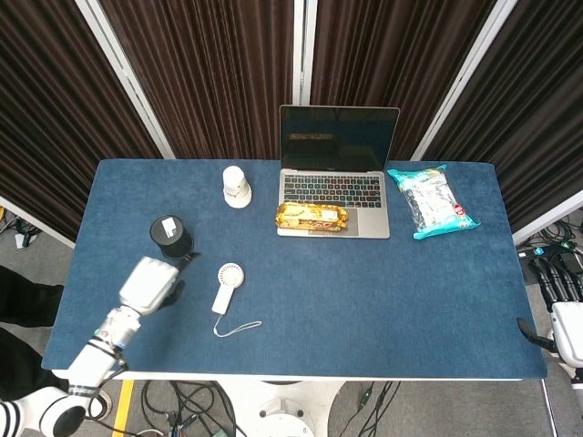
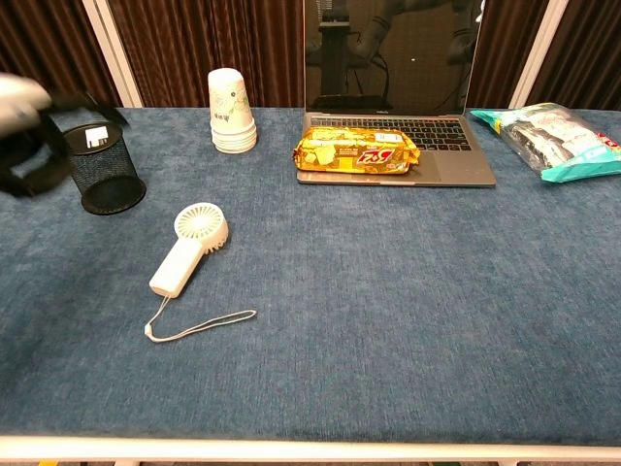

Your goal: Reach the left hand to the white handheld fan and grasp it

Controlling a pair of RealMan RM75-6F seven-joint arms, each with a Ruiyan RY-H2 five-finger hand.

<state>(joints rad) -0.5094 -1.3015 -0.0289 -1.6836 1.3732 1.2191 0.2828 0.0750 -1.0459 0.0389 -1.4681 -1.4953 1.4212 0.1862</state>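
The white handheld fan (image 1: pixel 227 285) lies flat on the blue table, round head toward the back and wrist cord (image 1: pixel 239 326) trailing toward the front edge. The chest view shows the fan (image 2: pixel 188 249) untouched, with its cord (image 2: pixel 200 323) loose beside it. My left hand (image 1: pixel 151 283) hovers to the left of the fan, well apart from it and holding nothing. In the chest view the left hand (image 2: pixel 27 130) is a raised blur at the far left, thumb apart from the curled fingers. My right hand (image 1: pixel 567 326) only peeks in at the right edge.
A black mesh pen cup (image 2: pixel 99 166) stands just behind the left hand. Stacked paper cups (image 2: pixel 231 111) sit at the back. An open laptop (image 1: pixel 336 189) carries a yellow snack pack (image 2: pixel 357 150) on its front. A teal snack bag (image 1: pixel 432 202) lies at the right.
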